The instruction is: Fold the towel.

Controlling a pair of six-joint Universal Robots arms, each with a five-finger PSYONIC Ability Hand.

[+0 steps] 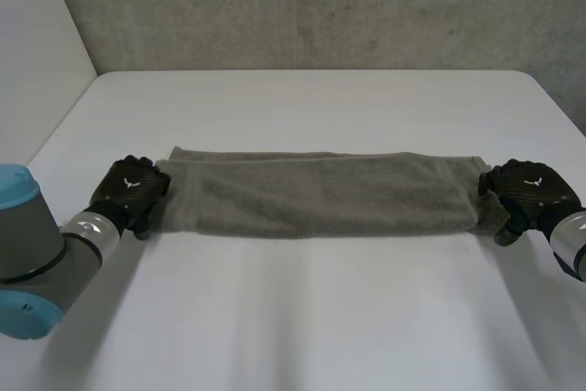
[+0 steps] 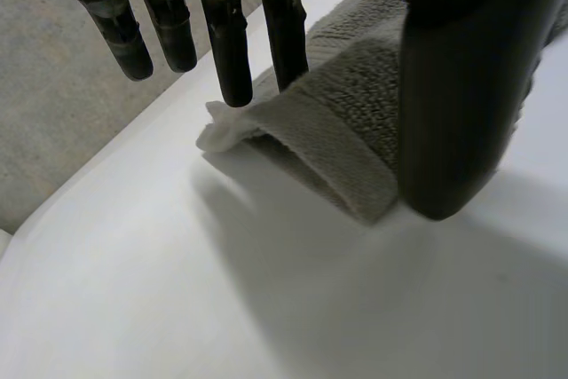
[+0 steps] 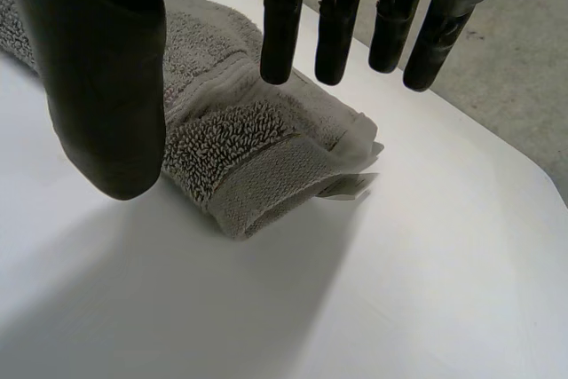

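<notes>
— Head view?
— The towel (image 1: 320,194) lies folded long across the worktop (image 1: 302,318), my left robot hand (image 1: 128,191) and right robot hand (image 1: 526,191) at its ends.
— Left wrist view?
— Fingers (image 2: 229,42) spread wide over the end, holding nothing.
— Right wrist view?
— Same there. If I catch only the top layer, I reckon the fold could spill open.

i can't read any words or numbers here. the only marks i find are a small white emblem (image 1: 132,183) on the back of the black left hand (image 1: 126,194), at 9 o'clock of the folded grey terry towel (image 1: 320,194), and its twin on the black right hand (image 1: 524,193) at 3 o'clock. neither forms letters i can make out. a small white cloth tag (image 3: 351,185) sticks out of the towel's end near the right hand; no print on it is legible.
</notes>
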